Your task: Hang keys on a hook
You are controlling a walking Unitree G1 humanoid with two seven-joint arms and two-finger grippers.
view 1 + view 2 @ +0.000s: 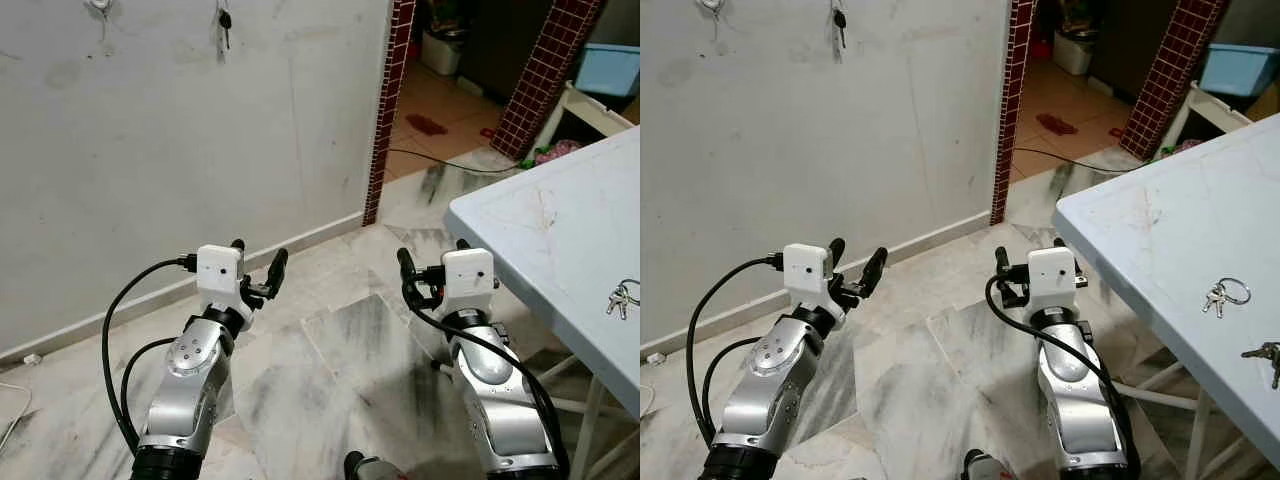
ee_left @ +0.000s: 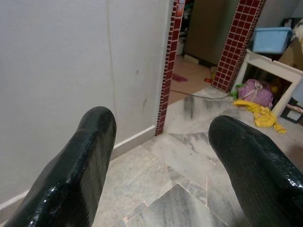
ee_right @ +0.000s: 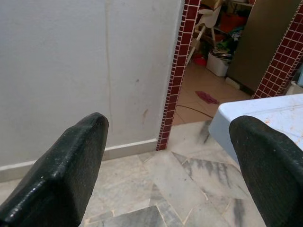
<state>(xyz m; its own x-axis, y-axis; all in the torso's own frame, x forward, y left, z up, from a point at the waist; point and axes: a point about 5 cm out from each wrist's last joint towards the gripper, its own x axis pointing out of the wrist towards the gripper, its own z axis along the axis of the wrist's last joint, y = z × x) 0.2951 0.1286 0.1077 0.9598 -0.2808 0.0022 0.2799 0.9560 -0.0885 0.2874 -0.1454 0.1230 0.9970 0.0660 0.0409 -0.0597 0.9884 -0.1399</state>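
Note:
A bunch of keys on a ring [image 1: 1223, 295] lies on the pale blue table [image 1: 1140, 220] at my right, near its front edge. A second bunch of keys [image 1: 1265, 352] lies closer to me on the same table. High on the white wall, a dark key [image 1: 224, 22] hangs from one hook, and a white hook [image 1: 100, 5] sits to its left. My left gripper [image 1: 258, 255] and right gripper [image 1: 433, 255] are held out over the marble floor, both open with nothing between their fingers. The right gripper is just left of the table's edge.
A red-tiled pillar [image 1: 385, 110] ends the wall, with a doorway and a second pillar [image 1: 545, 75] beyond. A black cable [image 1: 440, 160] crosses the floor there. A blue bin [image 1: 610, 65] sits on a white stand, with clothes [image 2: 258, 101] under it.

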